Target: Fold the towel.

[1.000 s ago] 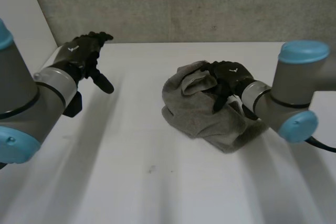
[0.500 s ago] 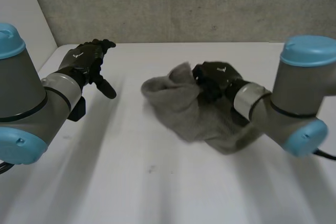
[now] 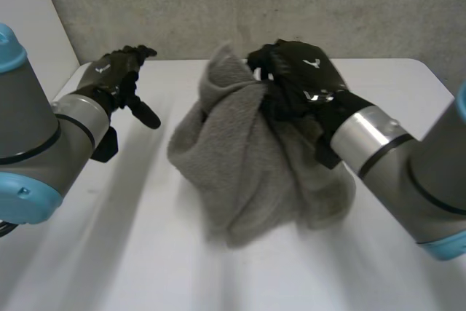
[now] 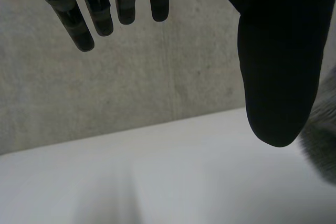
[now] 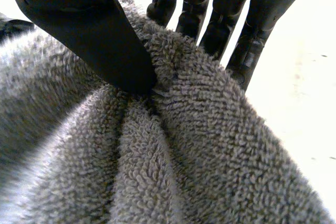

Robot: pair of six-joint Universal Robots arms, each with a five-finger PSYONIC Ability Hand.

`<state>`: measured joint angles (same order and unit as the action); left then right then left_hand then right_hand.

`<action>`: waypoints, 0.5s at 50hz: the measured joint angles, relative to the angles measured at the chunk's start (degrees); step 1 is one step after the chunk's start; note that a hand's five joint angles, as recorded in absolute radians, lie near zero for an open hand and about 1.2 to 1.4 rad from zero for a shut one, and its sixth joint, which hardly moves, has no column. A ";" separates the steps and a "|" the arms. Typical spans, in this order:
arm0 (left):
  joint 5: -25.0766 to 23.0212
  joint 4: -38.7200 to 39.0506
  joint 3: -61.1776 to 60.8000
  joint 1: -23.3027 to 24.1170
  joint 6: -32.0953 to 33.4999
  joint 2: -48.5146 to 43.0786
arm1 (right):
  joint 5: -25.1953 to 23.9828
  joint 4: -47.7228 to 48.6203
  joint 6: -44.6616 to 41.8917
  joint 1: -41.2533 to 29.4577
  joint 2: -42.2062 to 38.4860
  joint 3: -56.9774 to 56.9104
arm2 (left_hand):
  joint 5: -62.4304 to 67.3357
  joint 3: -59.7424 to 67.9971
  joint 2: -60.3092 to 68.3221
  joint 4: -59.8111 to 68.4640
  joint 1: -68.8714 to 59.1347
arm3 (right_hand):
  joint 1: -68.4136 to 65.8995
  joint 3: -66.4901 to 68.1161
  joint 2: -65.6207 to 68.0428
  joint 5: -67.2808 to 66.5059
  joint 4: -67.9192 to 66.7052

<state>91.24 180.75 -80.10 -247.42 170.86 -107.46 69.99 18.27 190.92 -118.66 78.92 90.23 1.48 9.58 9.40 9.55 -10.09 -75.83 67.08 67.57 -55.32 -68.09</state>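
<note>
A grey towel (image 3: 240, 172) hangs bunched from my right hand (image 3: 295, 78), lifted above the white table (image 3: 109, 253) with its lower folds still resting there. In the right wrist view the thumb (image 5: 100, 40) pinches a ridge of the towel (image 5: 178, 150) against the fingers (image 5: 231, 19), so that hand is shut on the cloth. My left hand (image 3: 120, 78) hovers over the table's far left, apart from the towel, with fingers straight. Its wrist view shows the fingers (image 4: 100, 9) and thumb (image 4: 278, 61) spread, with a bit of towel (image 4: 320, 140) beside the thumb.
A concrete wall (image 3: 255, 5) stands behind the table's far edge. A white side panel (image 3: 29, 27) rises at the far left. Bare table surface lies in front of the towel and between the arms.
My right hand closed on the crumpled towel and raised it off the table, toward the left and nearer the camera. The towel now hangs stretched downward. The left hand barely moved.
</note>
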 measured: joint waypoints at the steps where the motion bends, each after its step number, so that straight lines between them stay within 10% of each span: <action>1: 0.00 0.00 0.00 0.00 0.00 0.00 | 0.00 0.00 0.00 0.00 0.00 0.00 | 0.00 0.00 0.00 0.00 0.00 | 0.00 0.00 0.00 0.00 0.00; 16: 0.06 -0.29 1.27 -5.59 -1.81 4.77 | 17.96 -0.73 1.72 -11.74 -5.66 -7.21 | 0.00 0.00 0.00 0.00 0.00 | -0.28 0.25 0.22 -0.01 -0.28; 25: -0.16 -0.43 1.08 -5.67 -1.42 4.84 | 18.43 -5.25 -3.81 -9.45 -6.38 0.98 | 0.00 0.00 0.00 0.00 0.00 | -0.29 0.25 0.22 -0.03 -0.29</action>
<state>91.08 180.32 -79.02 -253.08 169.45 -102.61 88.41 13.01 187.11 -128.11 72.54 91.21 1.48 9.58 9.40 9.55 -10.09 -76.12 67.33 67.79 -55.35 -68.37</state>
